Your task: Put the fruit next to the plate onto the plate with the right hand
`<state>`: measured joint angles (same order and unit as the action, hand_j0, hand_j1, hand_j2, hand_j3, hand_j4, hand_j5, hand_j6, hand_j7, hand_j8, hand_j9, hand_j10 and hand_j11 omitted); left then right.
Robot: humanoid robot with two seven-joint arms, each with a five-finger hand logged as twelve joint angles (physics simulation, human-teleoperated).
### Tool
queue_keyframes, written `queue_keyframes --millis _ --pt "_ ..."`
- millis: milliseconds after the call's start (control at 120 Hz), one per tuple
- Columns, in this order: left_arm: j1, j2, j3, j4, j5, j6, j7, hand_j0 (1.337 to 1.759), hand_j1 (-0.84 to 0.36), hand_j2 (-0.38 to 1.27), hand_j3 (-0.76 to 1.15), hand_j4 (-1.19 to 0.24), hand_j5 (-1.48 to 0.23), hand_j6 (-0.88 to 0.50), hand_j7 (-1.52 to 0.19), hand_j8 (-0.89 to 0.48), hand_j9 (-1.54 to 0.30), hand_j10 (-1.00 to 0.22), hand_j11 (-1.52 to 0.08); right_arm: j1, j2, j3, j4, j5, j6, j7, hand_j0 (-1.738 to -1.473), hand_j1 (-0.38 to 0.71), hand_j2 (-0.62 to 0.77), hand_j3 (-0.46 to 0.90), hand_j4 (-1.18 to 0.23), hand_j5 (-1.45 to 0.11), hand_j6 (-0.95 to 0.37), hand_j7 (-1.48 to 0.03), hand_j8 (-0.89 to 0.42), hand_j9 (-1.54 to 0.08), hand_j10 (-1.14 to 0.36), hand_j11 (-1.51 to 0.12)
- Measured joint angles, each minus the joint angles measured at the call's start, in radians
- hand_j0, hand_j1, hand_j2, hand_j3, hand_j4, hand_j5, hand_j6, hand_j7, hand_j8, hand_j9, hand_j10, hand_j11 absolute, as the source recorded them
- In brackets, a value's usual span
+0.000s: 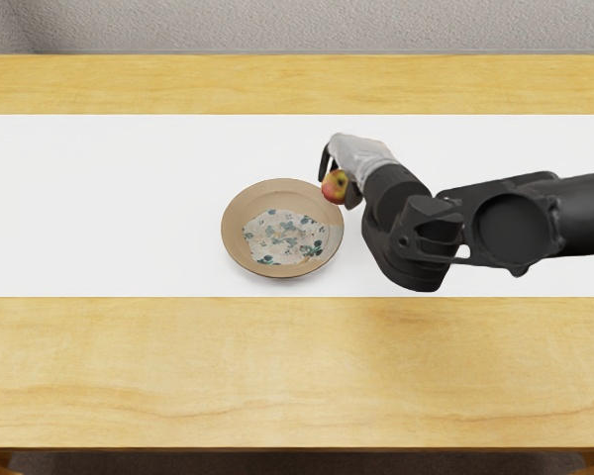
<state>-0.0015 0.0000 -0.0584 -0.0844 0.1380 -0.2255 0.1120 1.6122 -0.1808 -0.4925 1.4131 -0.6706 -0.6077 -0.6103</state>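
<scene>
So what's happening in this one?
The right hand, reaching in from the right, has its fingers closed around a small red-yellow fruit. The fruit is just at the upper-right rim of the patterned plate, not yet on it. Whether it is lifted off the white runner is unclear. The left arm is out of view.

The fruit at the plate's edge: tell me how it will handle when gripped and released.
The fruit, held in the right hand, looks round and smooth, so it will likely roll once released. It seems small and firm, probably light and unlikely to squash. The plate looks shallow with a raised rim, which may stop it.
</scene>
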Motion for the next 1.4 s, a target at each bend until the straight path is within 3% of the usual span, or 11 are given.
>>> queue_keyframes --millis 267,883,1033,1217,1400 --pt "0.0 0.0 0.0 0.0 0.0 0.0 0.0 1.658 0.35 0.0 0.0 0.0 0.0 0.0 0.0 0.0 0.0 0.0 0.0 -0.003 0.069 0.029 -0.01 0.006 -0.001 0.0 -1.658 0.29 0.19 0.0 -0.63 -0.91 -0.43 -0.86 -0.43 -0.91 -0.64 -0.91" --pt "0.0 0.0 0.0 0.0 0.0 0.0 0.0 1.658 0.35 0.0 0.0 0.0 0.0 0.0 0.0 0.0 0.0 0.0 0.0 -0.09 0.082 0.034 -0.04 -0.003 -0.002 0.0 -1.656 0.28 0.18 0.0 -0.65 -0.88 -0.44 -0.85 -0.45 -0.88 -0.64 -0.88" --pt "0.0 0.0 0.0 0.0 0.0 0.0 0.0 1.658 0.35 0.0 0.0 0.0 0.0 0.0 0.0 0.0 0.0 0.0 0.0 -0.093 0.082 0.053 -0.072 0.003 -0.003 0.0 -1.657 -0.01 0.08 0.0 -0.34 -0.46 -0.24 -0.45 -0.25 -0.46 -0.34 -0.46" --pt "0.0 0.0 0.0 0.0 0.0 0.0 0.0 1.658 0.35 0.0 0.0 0.0 0.0 0.0 0.0 0.0 0.0 0.0 0.0 -0.104 0.067 0.101 -0.073 0.006 -0.003 -0.001 -1.658 -0.18 0.03 0.0 -0.16 -0.22 -0.12 -0.21 -0.12 -0.22 -0.16 -0.22" --pt "0.0 0.0 0.0 0.0 0.0 0.0 0.0 1.658 0.35 0.0 0.0 0.0 0.0 0.0 0.0 0.0 0.0 0.0 0.0 -0.21 -0.157 0.391 0.045 0.005 0.081 -0.001 -1.658 -0.25 0.01 0.0 -0.09 -0.12 -0.08 -0.12 -0.08 -0.12 -0.09 -0.12"
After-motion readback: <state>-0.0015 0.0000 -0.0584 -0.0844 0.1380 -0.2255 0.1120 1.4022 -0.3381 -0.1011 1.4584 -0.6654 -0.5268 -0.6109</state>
